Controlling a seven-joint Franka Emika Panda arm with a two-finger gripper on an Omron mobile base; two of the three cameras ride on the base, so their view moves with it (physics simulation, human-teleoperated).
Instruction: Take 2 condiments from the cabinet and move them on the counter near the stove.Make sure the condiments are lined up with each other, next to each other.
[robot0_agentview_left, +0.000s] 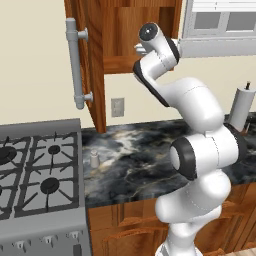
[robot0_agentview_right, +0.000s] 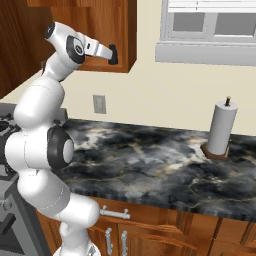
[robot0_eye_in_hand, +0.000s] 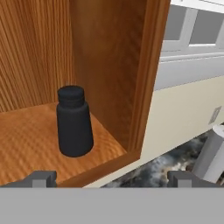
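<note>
1. The tabletop (robot0_agentview_left: 150, 150), dark marbled stone, crosses the middle of the left base frame.
2. The stove (robot0_agentview_left: 35, 175) fills that frame's lower left, touching the tabletop's edge.
3. The cabinet (robot0_agentview_left: 125, 35) hangs at top centre, its door (robot0_agentview_left: 90, 60) swung open.
4. The paper-towel roll (robot0_agentview_right: 221, 127) stands at the right of the right base frame.
5. The end effector (robot0_eye_in_hand: 111, 178), at the bottom of the hand frame, has its fingers wide apart, holding nothing.
6. The black condiment (robot0_eye_in_hand: 74, 122) stands upright on the cabinet floor, left of centre in the hand frame.
7. The grey condiment (robot0_agentview_left: 94, 159) stands on the tabletop just beside the stove.
</note>
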